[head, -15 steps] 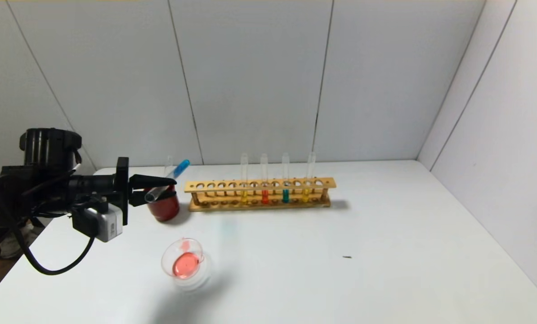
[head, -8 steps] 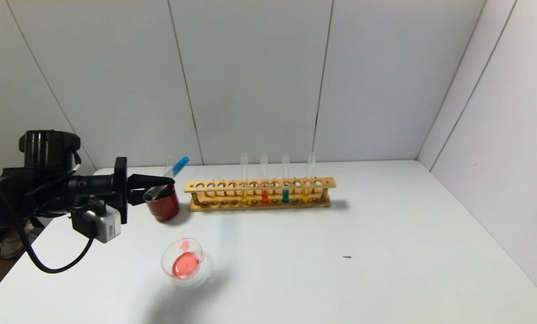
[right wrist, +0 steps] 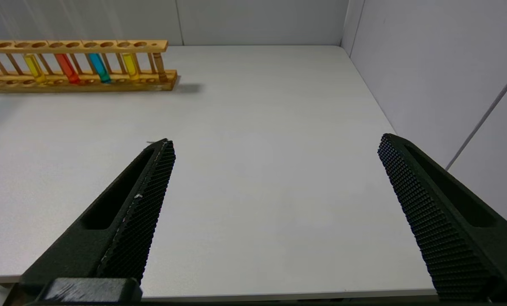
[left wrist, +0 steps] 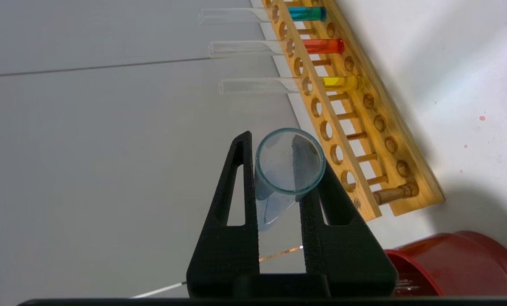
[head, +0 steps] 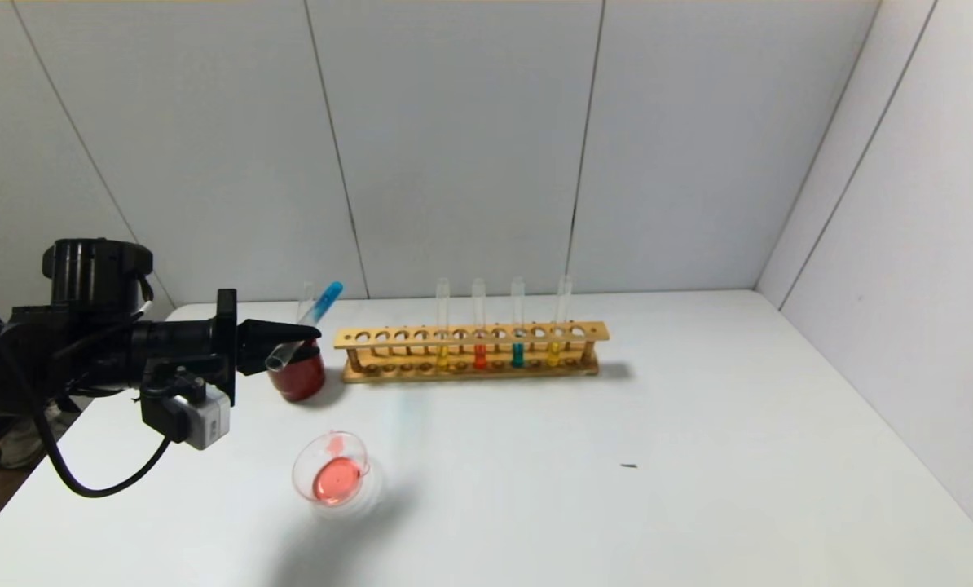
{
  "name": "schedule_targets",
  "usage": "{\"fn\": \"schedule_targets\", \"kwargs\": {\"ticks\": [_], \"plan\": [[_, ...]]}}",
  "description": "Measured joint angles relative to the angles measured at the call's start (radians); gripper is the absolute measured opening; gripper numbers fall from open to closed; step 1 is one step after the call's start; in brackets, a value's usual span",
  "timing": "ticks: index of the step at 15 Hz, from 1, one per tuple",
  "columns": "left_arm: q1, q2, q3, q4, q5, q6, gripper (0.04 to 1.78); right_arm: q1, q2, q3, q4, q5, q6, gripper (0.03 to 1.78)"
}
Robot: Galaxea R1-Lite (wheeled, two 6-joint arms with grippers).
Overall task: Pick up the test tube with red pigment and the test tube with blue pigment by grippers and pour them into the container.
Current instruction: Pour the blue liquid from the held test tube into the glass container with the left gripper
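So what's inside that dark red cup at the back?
A clear tube seems to stand up out of the red cup. The left gripper and the blue-tipped tube it holds cover the cup's mouth, so anything else inside is hidden.

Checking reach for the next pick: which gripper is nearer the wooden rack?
Left. The left gripper holds a test tube above the red cup, just off the wooden rack's left end. The right gripper hangs open, farther away.
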Motion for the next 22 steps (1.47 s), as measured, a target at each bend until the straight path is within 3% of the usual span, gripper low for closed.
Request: {"fn": "schedule_targets", "kwargs": {"ticks": [8,22], "plan": [[-0.041,-0.007,0.049,-0.011,0.057,0.039,0.32,0.000,0.000,0.000,0.000,0.000,0.000,1.75],[-0.047,0.006,0.162,-0.197,0.148,0.045,0.32,0.000,0.000,0.000,0.000,0.000,0.000,1.75]]}}
